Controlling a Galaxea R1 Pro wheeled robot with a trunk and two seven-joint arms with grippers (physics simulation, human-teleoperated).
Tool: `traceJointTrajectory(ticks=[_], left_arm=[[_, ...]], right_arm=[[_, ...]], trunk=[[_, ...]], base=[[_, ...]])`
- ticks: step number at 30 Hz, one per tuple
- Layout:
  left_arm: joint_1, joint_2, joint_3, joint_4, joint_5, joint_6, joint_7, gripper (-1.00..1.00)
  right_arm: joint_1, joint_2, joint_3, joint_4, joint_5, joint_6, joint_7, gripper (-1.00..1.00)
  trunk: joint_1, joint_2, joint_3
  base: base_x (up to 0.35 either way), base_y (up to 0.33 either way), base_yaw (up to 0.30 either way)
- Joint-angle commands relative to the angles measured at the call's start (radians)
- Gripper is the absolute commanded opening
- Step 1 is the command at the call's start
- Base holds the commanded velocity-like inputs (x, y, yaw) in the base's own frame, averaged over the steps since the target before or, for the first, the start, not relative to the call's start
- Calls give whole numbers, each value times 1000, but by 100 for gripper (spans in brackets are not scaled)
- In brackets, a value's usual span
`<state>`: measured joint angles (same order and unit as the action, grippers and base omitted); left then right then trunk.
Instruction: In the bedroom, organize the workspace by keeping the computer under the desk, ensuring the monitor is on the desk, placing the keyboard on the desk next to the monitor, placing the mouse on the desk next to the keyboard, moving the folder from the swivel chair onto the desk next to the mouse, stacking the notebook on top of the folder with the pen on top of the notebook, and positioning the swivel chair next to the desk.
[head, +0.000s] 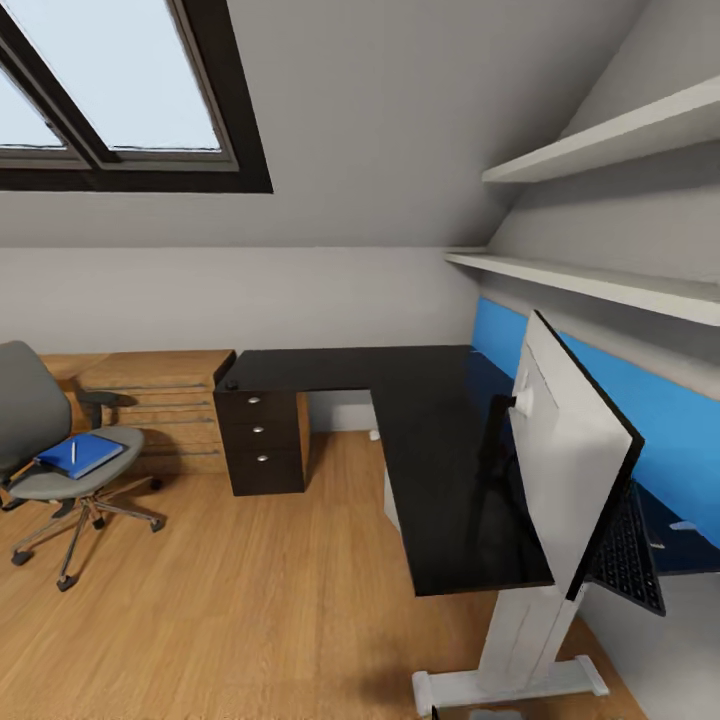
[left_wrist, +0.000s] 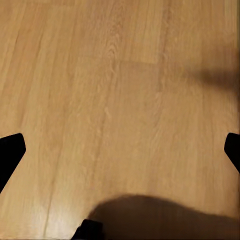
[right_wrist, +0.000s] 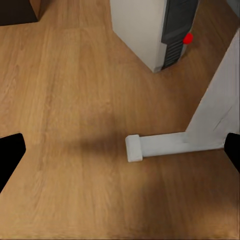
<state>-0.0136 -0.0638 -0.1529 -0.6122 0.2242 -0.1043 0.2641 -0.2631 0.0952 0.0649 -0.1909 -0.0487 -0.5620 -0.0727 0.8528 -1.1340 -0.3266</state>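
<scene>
Swivel chair (head: 45, 430) is seen at far left w/ folder (head: 80, 455) and pen (head: 73, 452) on its seat. Monitor (head: 570, 460) is tilted at bench (head: 420, 440) right end, keyboard (head: 627, 550) behind it. Left tool (left_wrist: 120, 150) and right tool (right_wrist: 120, 155) are held wide open, empty, over floor (left_wrist: 120, 90).

No text, label, brand, number or sign can be read in any view. The keyboard (head: 628, 553), seen at about four o'clock in the head view, shows rows of dark keys, but no legends can be made out on them. The computer (right_wrist: 152, 30) in the right wrist view carries a round red mark at about one o'clock, without any lettering. The folder (head: 80, 454) cover is seen plain blue.
</scene>
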Motion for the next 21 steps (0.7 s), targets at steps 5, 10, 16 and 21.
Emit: traceJointTrajectory(ticks=[5, 10, 16, 21], left_arm=[[-1, 1, -7, 2, 11, -5, 7, 100], [-1, 1, -7, 19, 9, -5, 7, 100], [-1, 1, -7, 23, 9, -6, 7, 100], [-1, 3, -7, 25, 10, -6, 7, 100]], right_arm=[[-1, 0, 7, 1, -5, -2, -6, 100], [-1, 0, 7, 1, -5, -2, -6, 100], [-1, 0, 7, 1, -5, -2, -6, 100], [-1, 0, 7, 1, -5, -3, -6, 100]], trunk=[[0, -1, -7], [0, -1, -9], [0, -1, -9], [0, -1, -9]], base=[[-213, -268, 0], [-118, -311, 0], [-6, -344, 4], [0, -305, 112]])
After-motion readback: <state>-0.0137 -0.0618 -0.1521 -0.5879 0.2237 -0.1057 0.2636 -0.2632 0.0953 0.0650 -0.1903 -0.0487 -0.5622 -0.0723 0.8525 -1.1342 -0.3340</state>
